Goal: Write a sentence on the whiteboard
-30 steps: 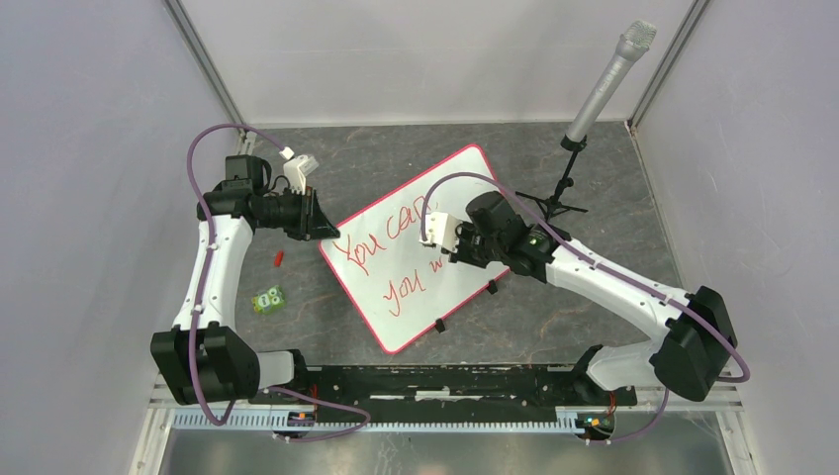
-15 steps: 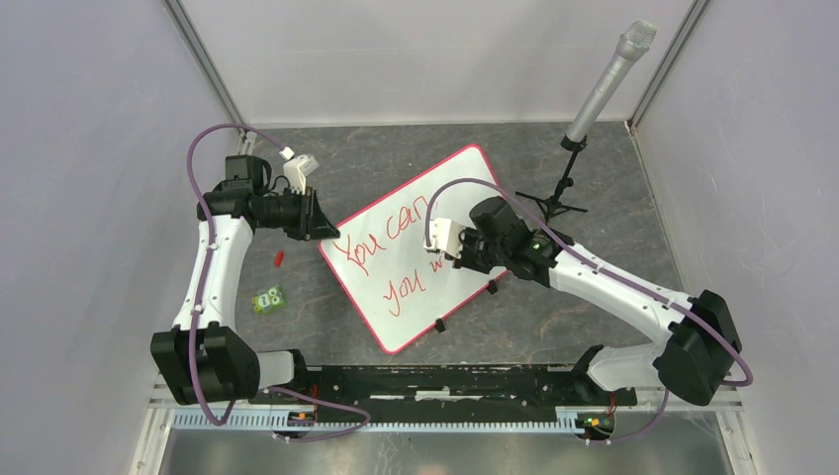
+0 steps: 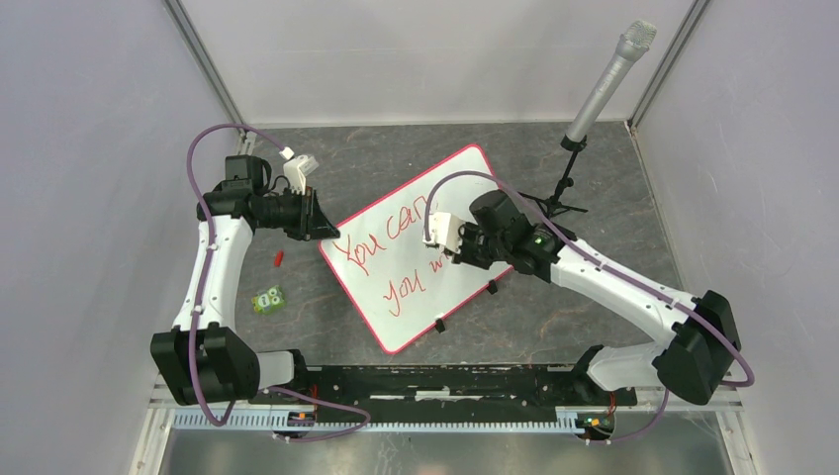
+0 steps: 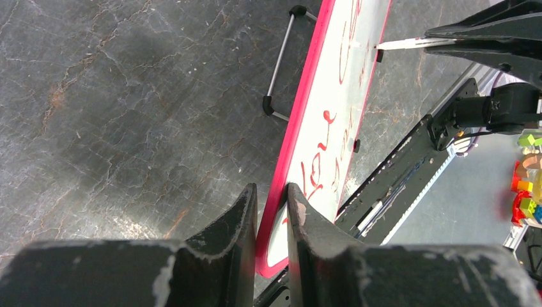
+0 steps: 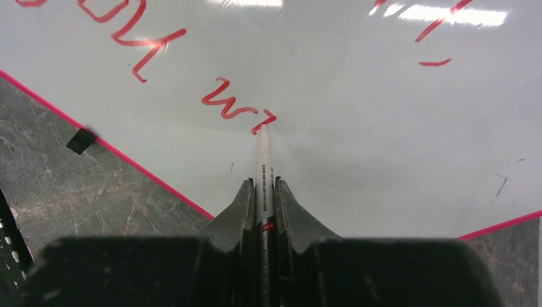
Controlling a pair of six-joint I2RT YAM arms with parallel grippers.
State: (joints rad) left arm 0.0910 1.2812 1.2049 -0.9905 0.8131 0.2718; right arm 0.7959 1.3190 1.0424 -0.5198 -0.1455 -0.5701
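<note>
The whiteboard (image 3: 457,178) lies tilted on the dark table, pink-red frame all round. The sentence (image 3: 384,236) is in red marker: "You can" above, "you w" (image 3: 411,287) below. My left gripper (image 3: 323,229) is shut on the board's left corner; the left wrist view shows its jaws (image 4: 271,190) either side of the frame edge (image 4: 300,121). My right gripper (image 3: 455,249) is shut on a white marker (image 5: 263,153). The marker's tip touches the board at the end of the stroke after the "w" (image 5: 224,102). The right gripper's jaws (image 5: 263,183) stand low over the board.
A microphone on a black stand (image 3: 602,84) is at the back right. A small red cap (image 3: 279,258) and a green block (image 3: 267,299) lie left of the board. Two black clips (image 3: 492,288) sit on the board's near edge. The board's wire stand (image 4: 280,64) shows underneath.
My right gripper with the marker has dipped slightly toward me and come back up, at the stroke after the "w". The left arm and the board have not moved.
</note>
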